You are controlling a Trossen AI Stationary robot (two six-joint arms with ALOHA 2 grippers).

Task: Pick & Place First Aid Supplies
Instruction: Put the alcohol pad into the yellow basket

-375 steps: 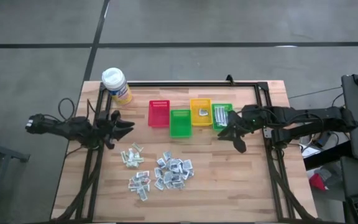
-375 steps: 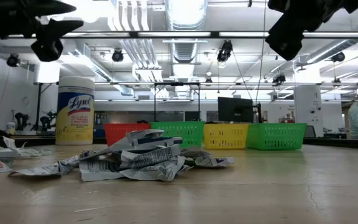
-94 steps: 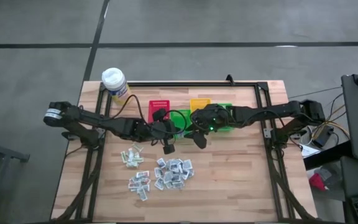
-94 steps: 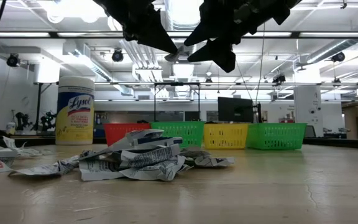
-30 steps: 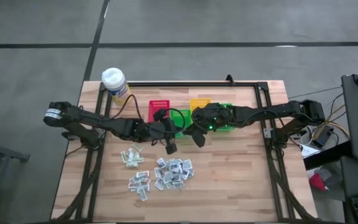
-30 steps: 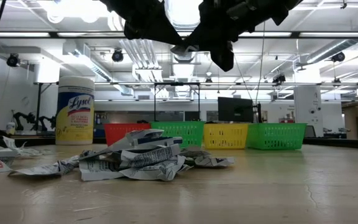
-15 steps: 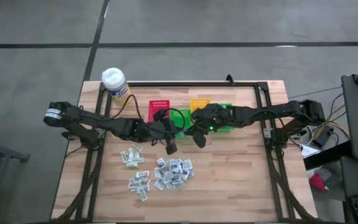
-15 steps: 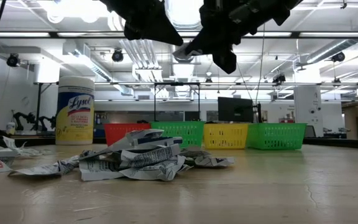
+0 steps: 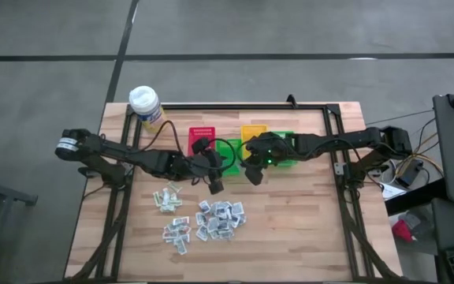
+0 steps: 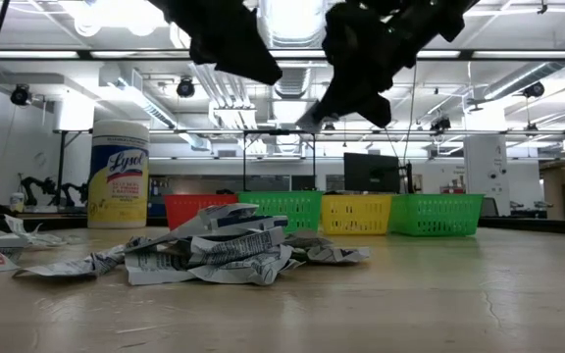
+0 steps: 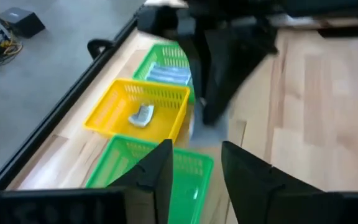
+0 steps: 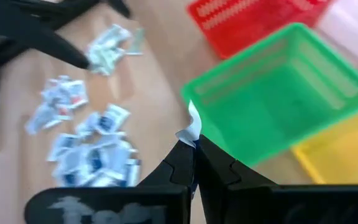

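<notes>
The first aid supplies lie in loose piles (image 9: 219,217) on the wooden table, near the middle; in the low view the pile (image 10: 224,250) rests flat. One small white packet (image 12: 192,124) is in my right gripper (image 12: 191,155), which is shut on it in the air near the green bin (image 9: 228,154). My left gripper (image 11: 194,171) is open and has nothing between its fingers. It hangs just to the left of the right gripper (image 9: 252,175), its fingertips pointing at it. My right gripper pinches one end of the white packet (image 12: 190,138) between its two fingertips. The fingers slant downward, coming from the table's right side. The packet sticks out past the fingertips and is lifted clear, above the near corner of the green bin (image 12: 278,106).
A row of small bins stands at the back: a red bin (image 9: 202,140), the green one, a yellow bin (image 9: 253,132) and a second green bin (image 9: 284,146). A yellow bottle with a white cap (image 9: 146,106) stands at the far left corner. Black frame rails run along the table's sides.
My left gripper has let go of the white packet, which both grippers met on a moment ago, and now stands apart from it. My right gripper has tipped its fingers downward with the packet, so the packet now hangs lower.
</notes>
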